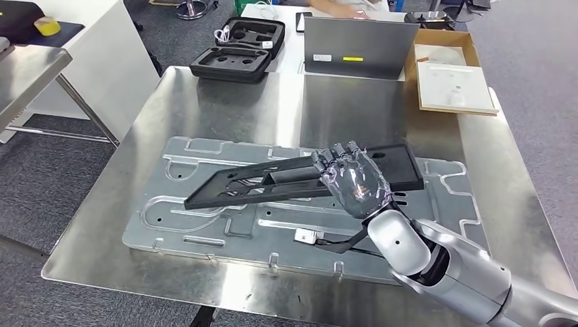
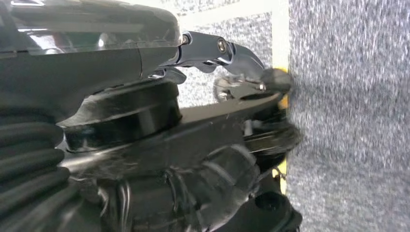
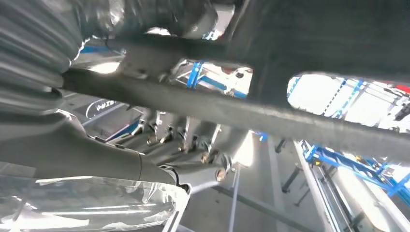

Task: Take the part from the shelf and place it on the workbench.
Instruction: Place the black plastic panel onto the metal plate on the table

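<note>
Now the right hand (image 1: 353, 182) grips the black part (image 1: 272, 178), a long flat frame with cut-outs, its fingers curled over the top edge near the wide end. That part lies tilted over the grey plate (image 1: 204, 231) on the steel workbench (image 1: 225, 102), its narrow end pointing toward 8 o'clock; whether it touches the plate is hard to tell. Beyond, at 12 o'clock, sit an open black case (image 1: 238, 51) and a cardboard box (image 1: 450, 68). By the left wrist view, the left hand (image 2: 203, 121) hangs over grey carpet (image 2: 348, 145), too blurred to tell whether its fingers are closed.
</note>
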{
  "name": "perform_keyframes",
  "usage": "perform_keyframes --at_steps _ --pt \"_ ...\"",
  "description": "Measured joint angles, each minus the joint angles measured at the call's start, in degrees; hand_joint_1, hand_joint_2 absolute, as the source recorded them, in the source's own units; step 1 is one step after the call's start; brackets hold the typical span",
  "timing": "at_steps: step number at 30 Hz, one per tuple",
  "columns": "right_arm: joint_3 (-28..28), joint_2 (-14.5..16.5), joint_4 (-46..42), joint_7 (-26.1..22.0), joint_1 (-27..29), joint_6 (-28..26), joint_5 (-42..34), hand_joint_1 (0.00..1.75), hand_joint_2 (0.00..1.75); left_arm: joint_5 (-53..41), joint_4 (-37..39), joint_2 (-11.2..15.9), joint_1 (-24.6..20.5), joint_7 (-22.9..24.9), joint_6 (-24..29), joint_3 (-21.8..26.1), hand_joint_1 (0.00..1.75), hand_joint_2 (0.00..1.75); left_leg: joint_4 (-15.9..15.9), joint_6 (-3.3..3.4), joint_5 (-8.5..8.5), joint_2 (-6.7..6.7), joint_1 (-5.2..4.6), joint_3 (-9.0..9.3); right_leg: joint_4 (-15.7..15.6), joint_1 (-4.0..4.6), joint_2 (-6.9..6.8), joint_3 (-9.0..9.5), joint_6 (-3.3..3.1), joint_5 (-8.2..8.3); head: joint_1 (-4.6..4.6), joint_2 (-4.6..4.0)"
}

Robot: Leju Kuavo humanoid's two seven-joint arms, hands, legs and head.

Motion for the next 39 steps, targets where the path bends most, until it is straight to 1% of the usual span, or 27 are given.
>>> perform_keyframes --at_steps 1,2,5,6,8,10,11,12,13,15,17,20,21,22,25,26,27,28,30,31,32,34,35,36,37,38,39 --pt "0.0 0.15 0.16 0.0 -0.03 0.17 -0.24 0.0 1.75 0.01 0.0 0.01 -0.04 0.07 0.28 -0.03 0.0 0.0 -2.47 0.17 0.64 -0.01 -0.18 1.22 -0.08 0.02 0.01 0.02 0.14 0.0 0.0 0.0" --pt "0.01 0.27 0.33 0.0 -0.02 0.31 -0.45 0.0 1.75 0.05 0.0 0.02 -0.06 0.15 0.42 -0.04 0.0 0.0 -3.65 0.26 0.61 -0.03 -0.36 1.8 -0.2 0.02 0.01 0.03 0.34 0.03 0.02 0.0" --pt "0.02 0.5 0.74 0.0 0.02 0.53 -0.89 0.0 1.75 0.35 0.0 0.04 0.06 0.69 0.11 -0.08 0.0 0.0 -4.7 0.74 0.86 -0.09 -0.36 2.42 -0.55 -0.11 -0.01 0.24 1.2 0.08 0.08 0.0" --pt "0.02 0.52 0.86 0.0 -0.01 0.57 -0.94 0.0 1.75 0.44 0.0 0.04 0.08 0.9 -0.07 -0.08 0.0 0.0 -5.18 0.99 1.09 -0.07 -0.25 2.73 0.02 -0.11 -0.02 0.03 1.43 -0.45 0.11 0.0" --pt "0.03 0.55 1.13 0.0 -0.03 0.59 -1.0 0.0 1.75 0.51 -0.01 0.03 0.03 1.22 -0.51 -0.08 0.0 0.0 -5.81 1.35 1.42 0.02 -0.12 3.17 4.54 -0.09 -0.02 -2.03 1.7 -3.17 0.18 0.0" --pt "0.08 0.6 1.42 0.01 0.15 0.59 -1.15 0.0 1.75 0.51 -0.01 0.02 0.03 1.51 -0.97 -0.08 0.0 0.0 -5.78 1.57 1.39 0.05 -0.19 3.17 11.63 -0.05 -0.01 -5.38 1.84 -6.17 0.2 0.0" --pt "0.12 0.61 1.56 0.05 0.3 0.58 -1.24 0.0 1.75 0.52 -0.01 0.02 0.07 1.82 -1.16 -0.08 0.0 0.0 -5.7 1.62 1.33 0.05 -0.2 3.16 13.64 -0.09 -0.02 -6.38 1.9 -6.44 0.21 0.0" --pt "0.16 0.61 1.7 0.12 0.39 0.55 -1.36 0.0 1.75 0.53 -0.01 0.02 0.11 2.25 -1.32 -0.08 0.0 0.0 -5.58 1.63 1.26 0.02 -0.19 3.17 13.46 -0.15 -0.02 -6.35 1.92 -5.61 0.21 0.0" --pt "0.19 0.61 1.81 0.21 0.41 0.48 -1.49 0.0 1.75 0.54 -0.01 0.01 0.14 2.75 -1.47 -0.08 0.0 0.0 -5.38 1.57 1.17 -0.01 -0.15 3.18 11.17 -0.23 -0.03 -5.28 1.94 -3.94 0.22 0.0" --pt "0.2 0.65 1.92 0.42 0.32 0.17 -1.98 0.0 1.75 0.53 0.0 0.02 0.11 3.77 -1.76 -0.09 0.0 0.0 -4.59 1.21 0.79 -0.15 -0.21 2.98 3.96 -0.32 -0.03 -1.79 1.9 -0.79 0.24 0.0" --pt "0.2 0.76 1.97 0.83 0.32 -0.33 -2.65 0.0 1.75 0.52 0.01 0.03 0.09 4.58 -2.0 -0.1 0.0 0.0 -3.87 0.7 0.63 -0.28 -0.34 2.55 0.3 -0.2 0.05 -0.03 1.63 0.18 0.24 0.0" --pt "0.2 0.97 1.93 1.54 0.36 -1.18 -3.77 0.0 1.75 0.52 0.02 0.07 0.12 5.29 -2.19 -0.13 0.0 0.0 -3.67 -0.07 0.67 -0.3 -0.29 2.2 0.01 -0.06 0.05 -0.12 0.75 0.59 0.26 0.0" --pt "0.2 1.05 1.89 1.77 0.32 -1.51 -4.32 0.0 1.75 0.51 0.02 0.09 0.11 5.38 -2.21 -0.13 0.0 0.0 -3.0 -0.37 -0.12 -0.21 -0.25 1.93 -0.19 -0.13 -0.03 -0.14 0.36 0.84 0.22 0.0" --pt "0.2 1.14 1.78 2.07 0.29 -1.95 -5.03 0.0 1.75 0.5 0.02 0.11 0.1 5.42 -2.22 -0.14 0.0 0.0 -1.28 -0.67 -1.64 -0.12 -0.18 1.32 -0.39 -0.22 -0.11 -0.23 -0.02 1.11 0.14 0.0" --pt "0.2 1.39 1.2 3.15 0.46 -3.69 -7.63 0.0 1.75 0.48 0.02 0.13 0.02 5.54 -2.22 -0.16 0.0 0.0 8.54 -1.38 -7.77 0.13 0.05 -1.9 -0.51 -0.18 -0.29 -1.02 -0.51 1.89 -0.08 0.0" --pt "0.2 1.42 1.01 3.45 0.58 -4.12 -8.29 0.0 1.75 0.49 0.02 0.13 0.0 5.58 -2.18 -0.17 0.0 0.0 10.68 -1.4 -8.69 0.15 0.07 -2.33 -0.49 -0.13 -0.34 -1.4 -0.51 2.19 -0.08 0.0" --pt "0.2 1.42 0.82 3.75 0.71 -4.42 -8.79 0.0 1.75 0.5 0.02 0.13 -0.01 5.6 -2.13 -0.17 0.0 0.0 10.92 -1.3 -8.65 0.16 0.06 -1.81 -0.48 -0.08 -0.38 -1.8 -0.5 2.53 -0.07 0.0" --pt "0.2 1.42 0.6 3.98 0.79 -4.64 -9.09 0.0 1.75 0.51 0.02 0.13 0.01 5.61 -2.05 -0.17 0.0 0.0 8.84 -1.11 -7.67 0.16 0.03 -0.13 -0.48 -0.05 -0.37 -2.19 -0.49 2.89 -0.07 0.0" --pt "0.19 1.42 0.0 4.36 0.85 -5.13 -9.47 0.0 1.75 0.57 0.02 0.16 0.02 5.6 -1.88 -0.18 0.0 0.0 0.73 -0.56 -5.24 0.18 -0.13 5.06 -0.5 -0.04 -0.28 -2.84 -0.32 3.68 -0.08 0.0" --pt "0.18 1.42 -0.33 4.49 0.87 -5.48 -9.61 0.0 1.75 0.61 0.02 0.19 0.03 5.53 -1.82 -0.19 0.0 0.0 -2.7 -0.27 -4.38 0.2 -0.33 7.0 -0.6 -0.05 -0.25 -3.02 -0.09 4.08 -0.04 0.0" --pt "0.17 1.41 -0.64 4.6 0.93 -5.9 -9.8 0.0 1.75 0.65 0.02 0.2 0.02 5.45 -1.78 -0.19 0.0 0.0 -4.75 -0.01 -3.96 0.22 -0.54 8.04 -0.74 -0.08 -0.23 -3.1 0.25 4.47 -0.04 0.0" --pt "0.17 1.43 -1.28 5.07 1.2 -7.09 -10.34 0.0 1.75 0.7 0.02 0.21 0.06 5.27 -1.73 -0.19 0.0 0.0 -5.5 0.56 -3.25 0.24 -0.9 7.93 -1.28 -0.19 -0.25 -3.05 1.04 5.33 0.03 0.0" --pt "0.15 1.44 -1.64 5.41 1.42 -7.98 -10.74 0.0 1.31 0.73 0.02 0.2 0.09 5.23 -1.69 -0.19 0.0 0.0 -5.81 0.89 -2.6 0.29 -0.77 7.83 -1.41 -0.22 -0.24 -3.1 1.37 5.57 0.1 0.0" --pt "0.11 1.45 -2.04 5.84 1.71 -9.02 -11.18 0.0 0.87 0.79 0.02 0.19 0.1 5.21 -1.66 -0.19 0.0 0.0 -6.28 1.21 -1.78 0.37 -0.66 7.7 -1.13 -0.22 -0.19 -3.32 1.61 5.02 0.21 0.0" --pt "-0.01 1.46 -2.55 6.22 2.08 -10.18 -11.66 0.0 0.44 0.87 0.02 0.19 0.1 5.19 -1.63 -0.19 0.0 0.0 -6.76 1.57 -0.89 0.48 -0.53 7.41 0.09 -0.18 -0.13 -3.83 1.78 3.35 0.33 0.0" --pt "-0.22 1.48 -3.11 6.61 2.53 -11.5 -12.25 0.0 0.0 0.96 0.02 0.18 0.09 5.16 -1.59 -0.19 0.0 0.0 -7.06 1.84 -0.07 0.59 -0.4 6.93 2.48 -0.15 -0.08 -4.6 1.89 0.73 0.52 0.0" --pt "-0.58 1.51 -3.79 7.06 3.15 -13.0 -13.04 0.0 0.0 1.02 0.02 0.16 0.09 5.12 -1.54 -0.19 0.0 0.0 -7.11 2.04 0.58 0.64 -0.49 6.24 5.76 -0.13 -0.02 -5.47 1.99 -2.32 0.59 0.0"
